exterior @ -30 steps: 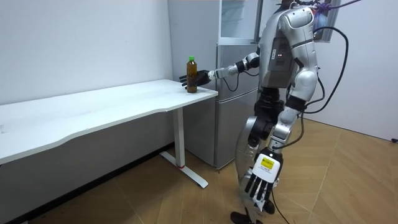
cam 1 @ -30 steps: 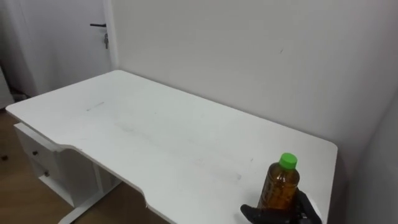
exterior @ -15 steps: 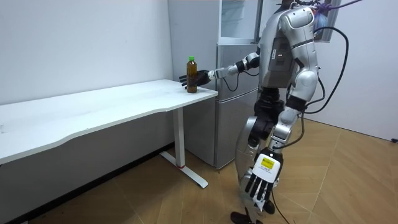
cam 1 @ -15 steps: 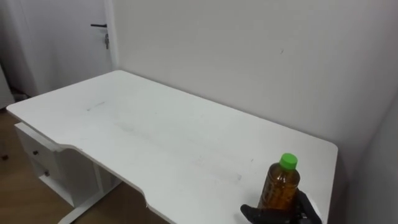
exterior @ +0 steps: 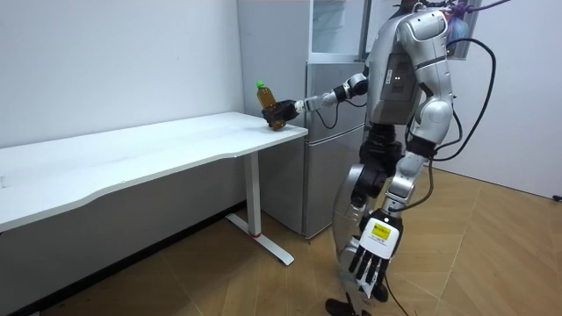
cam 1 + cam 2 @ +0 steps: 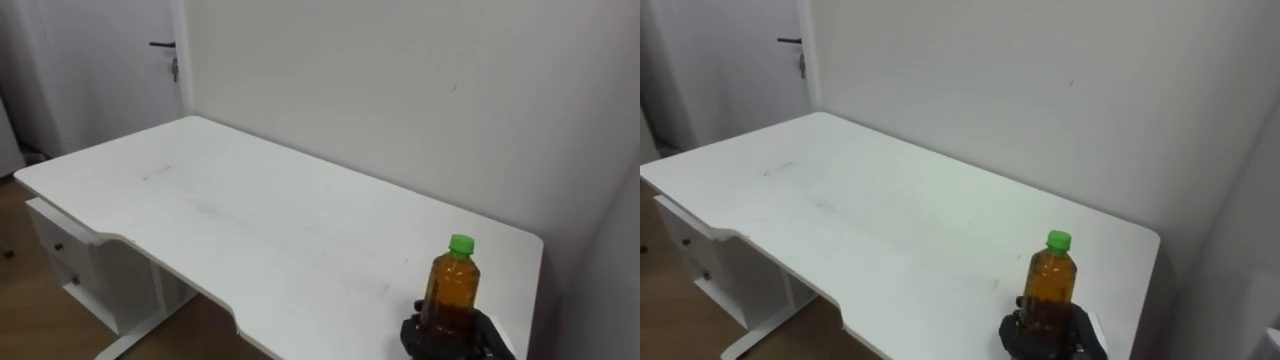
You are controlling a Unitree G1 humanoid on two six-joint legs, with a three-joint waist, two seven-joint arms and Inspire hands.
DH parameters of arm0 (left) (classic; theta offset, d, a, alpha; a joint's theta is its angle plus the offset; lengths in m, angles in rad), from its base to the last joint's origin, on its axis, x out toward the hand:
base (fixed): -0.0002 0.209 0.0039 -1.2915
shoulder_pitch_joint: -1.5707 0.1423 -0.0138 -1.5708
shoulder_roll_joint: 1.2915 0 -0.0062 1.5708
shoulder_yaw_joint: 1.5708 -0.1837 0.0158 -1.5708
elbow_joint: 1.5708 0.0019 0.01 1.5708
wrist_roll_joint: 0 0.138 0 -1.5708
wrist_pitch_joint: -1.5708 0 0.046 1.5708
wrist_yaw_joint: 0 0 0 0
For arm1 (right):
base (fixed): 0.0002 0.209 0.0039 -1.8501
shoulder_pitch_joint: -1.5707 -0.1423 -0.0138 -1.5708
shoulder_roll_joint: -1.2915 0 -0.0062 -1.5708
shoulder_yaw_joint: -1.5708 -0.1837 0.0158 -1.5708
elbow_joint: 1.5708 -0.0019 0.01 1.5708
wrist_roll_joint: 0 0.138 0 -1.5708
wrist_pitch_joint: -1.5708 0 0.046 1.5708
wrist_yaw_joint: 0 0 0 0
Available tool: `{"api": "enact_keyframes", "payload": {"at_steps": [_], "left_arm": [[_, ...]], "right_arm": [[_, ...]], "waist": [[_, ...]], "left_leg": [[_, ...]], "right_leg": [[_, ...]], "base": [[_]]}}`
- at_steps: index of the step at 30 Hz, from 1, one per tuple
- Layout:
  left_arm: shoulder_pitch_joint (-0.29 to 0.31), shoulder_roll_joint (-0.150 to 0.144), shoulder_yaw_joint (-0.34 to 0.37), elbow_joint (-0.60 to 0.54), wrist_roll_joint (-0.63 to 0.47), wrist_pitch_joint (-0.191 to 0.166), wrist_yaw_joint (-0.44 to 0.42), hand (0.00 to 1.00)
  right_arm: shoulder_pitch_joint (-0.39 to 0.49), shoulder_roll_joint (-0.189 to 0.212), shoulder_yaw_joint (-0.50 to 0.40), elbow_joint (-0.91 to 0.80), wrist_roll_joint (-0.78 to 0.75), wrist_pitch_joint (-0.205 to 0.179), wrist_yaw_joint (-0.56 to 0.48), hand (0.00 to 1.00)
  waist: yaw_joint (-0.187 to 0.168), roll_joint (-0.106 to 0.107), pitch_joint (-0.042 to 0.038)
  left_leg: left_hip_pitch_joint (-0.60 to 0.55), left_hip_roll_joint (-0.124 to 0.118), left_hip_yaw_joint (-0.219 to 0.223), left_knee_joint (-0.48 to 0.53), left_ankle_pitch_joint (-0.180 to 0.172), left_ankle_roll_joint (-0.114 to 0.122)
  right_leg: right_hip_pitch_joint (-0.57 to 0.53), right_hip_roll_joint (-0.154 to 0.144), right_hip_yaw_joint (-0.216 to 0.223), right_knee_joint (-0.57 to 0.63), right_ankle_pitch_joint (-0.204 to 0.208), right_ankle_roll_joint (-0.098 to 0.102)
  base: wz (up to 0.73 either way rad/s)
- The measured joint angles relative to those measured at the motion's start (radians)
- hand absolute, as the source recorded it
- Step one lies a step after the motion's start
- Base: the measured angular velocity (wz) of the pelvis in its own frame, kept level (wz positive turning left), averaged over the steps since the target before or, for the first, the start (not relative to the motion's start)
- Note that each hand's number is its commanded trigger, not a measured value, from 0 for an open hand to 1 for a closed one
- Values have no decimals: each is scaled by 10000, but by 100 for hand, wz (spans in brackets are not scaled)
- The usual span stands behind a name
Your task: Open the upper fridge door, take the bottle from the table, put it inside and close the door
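Amber bottle [image 6: 451,290] with a green cap [image 6: 461,243] was at the right end of the table [image 6: 250,220], clasped low by the right hand [image 6: 440,344]. The grasp seemed done; carrying it into the fridge [image 5: 329,132] remained. The left hand [image 5: 369,268] hung relaxed, fingers straight.

Light was bright, even and diffuse, falling from above; no hard-edged shadows. The long white tabletop [image 6: 250,230] was evenly lit, with a faint sheen and no glare. The amber plastic bottle with a green cap [image 6: 452,285] took light through its liquid. The black right hand [image 6: 430,338] around its base read as a dark mass. In the room view, soft shade lay beneath the table, and the brown wooden floor [image 5: 492,254] had a dull sheen.
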Motion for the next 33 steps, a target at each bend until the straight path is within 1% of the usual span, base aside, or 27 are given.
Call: {"api": "enact_keyframes", "payload": {"at_steps": [9,16,19,22,25,27,29,32,33], "left_arm": [[4,0,14,0,5,3,-154,0],[-3,9,15,-6,48,2,-256,0],[6,-21,29,-27,56,2,-282,0],[9,-43,45,-31,48,1,-285,0],[-20,-33,335,-31,52,-44,-251,0],[-10,-30,544,1,63,-57,-236,0],[-9,-28,714,1,70,-111,-211,0],[-9,-22,760,-10,69,-205,-148,0],[-22,-23,773,-4,66,-211,-133,0]], "right_arm": [[0,-1,8,195,-55,8,352,100],[1,-18,8,229,-70,10,547,100],[3,-48,3,162,-75,41,568,100],[40,-111,5,-95,-89,207,662,100],[254,-257,8,-540,-386,233,726,100],[322,-377,8,-848,-441,233,855,100],[358,-473,6,-1065,-445,233,908,100],[415,-645,6,-1437,-466,233,921,100],[418,-682,7,-1557,-494,234,944,100]], "waist": [[4,-78,37],[-23,-81,48],[-26,-63,21],[-44,12,16],[-146,129,-18],[-274,216,-69],[-299,225,-97],[-341,225,-99],[-379,203,-111]], "left_leg": [[7,-1,4,10,0,0],[5,0,29,16,0,0],[37,13,96,10,0,1],[156,29,207,0,0,3],[163,33,269,-72,3,7],[165,33,281,-82,4,8],[213,33,299,-162,22,4],[335,32,330,-248,28,3],[386,35,389,-305,30,5]], "right_leg": [[19,3,6,-15,0,0],[9,8,24,-21,0,0],[-36,9,95,-17,0,0],[-20,13,281,-2,4,2],[-52,6,323,-1,6,5],[-79,4,332,-2,6,6],[-101,8,425,-6,6,6],[-85,7,557,-15,6,7],[-87,7,639,-15,6,7]], "base": [[0],[0],[-5],[-12],[-5],[-4],[-11],[-12],[-14]]}}
